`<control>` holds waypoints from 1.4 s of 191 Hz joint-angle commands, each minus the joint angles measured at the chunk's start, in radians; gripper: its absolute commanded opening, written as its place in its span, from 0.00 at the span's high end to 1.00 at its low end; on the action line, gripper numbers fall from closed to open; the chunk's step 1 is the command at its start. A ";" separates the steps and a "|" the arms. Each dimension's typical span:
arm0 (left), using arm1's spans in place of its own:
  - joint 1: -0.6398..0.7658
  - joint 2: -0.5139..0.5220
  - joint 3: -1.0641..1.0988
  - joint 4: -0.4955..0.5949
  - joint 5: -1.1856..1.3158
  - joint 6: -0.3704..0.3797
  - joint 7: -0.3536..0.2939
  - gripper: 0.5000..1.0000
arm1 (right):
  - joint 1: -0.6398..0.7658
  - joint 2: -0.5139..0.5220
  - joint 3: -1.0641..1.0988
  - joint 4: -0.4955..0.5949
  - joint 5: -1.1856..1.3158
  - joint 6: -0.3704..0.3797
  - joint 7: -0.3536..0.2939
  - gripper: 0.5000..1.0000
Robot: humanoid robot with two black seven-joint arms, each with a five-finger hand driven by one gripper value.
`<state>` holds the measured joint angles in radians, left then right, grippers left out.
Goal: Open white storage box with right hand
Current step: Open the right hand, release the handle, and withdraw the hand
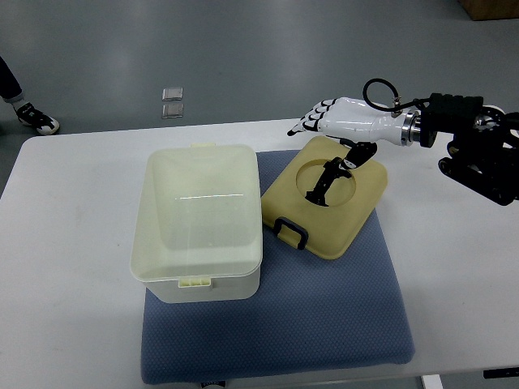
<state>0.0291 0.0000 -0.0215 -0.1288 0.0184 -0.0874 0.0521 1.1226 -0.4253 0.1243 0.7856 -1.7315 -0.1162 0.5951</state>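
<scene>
Blue mat [324, 324] edge, open box [199, 223], lid [328, 198] beside; right hand [340, 120] fingers spread, empty.

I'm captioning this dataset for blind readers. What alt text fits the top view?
An open white storage box sits on a blue mat on a white table, its cream lid lying beside it to the right. The robot's right hand hovers over the lid's far edge, fingers extended, holding nothing.

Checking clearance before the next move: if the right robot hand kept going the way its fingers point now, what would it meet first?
The right robot hand points toward the picture's left, across the far table edge. Nothing seems to lie in its line; the storage box and lid sit nearer the camera, though its height is unclear.
</scene>
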 commanded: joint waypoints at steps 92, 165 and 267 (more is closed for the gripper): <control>0.000 0.000 0.000 0.000 0.000 0.000 0.000 0.00 | 0.048 -0.036 0.000 0.021 0.283 0.145 -0.015 0.19; 0.000 0.000 0.000 0.000 0.000 0.000 0.000 0.00 | 0.034 -0.027 0.006 0.006 0.809 0.395 -0.132 0.19; 0.000 0.000 0.000 0.000 0.000 0.000 0.000 0.00 | -0.032 0.052 0.051 -0.012 1.850 0.523 -0.498 0.19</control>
<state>0.0291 0.0000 -0.0215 -0.1289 0.0184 -0.0875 0.0522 1.0986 -0.3809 0.1742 0.7740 -0.1107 0.3796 0.1607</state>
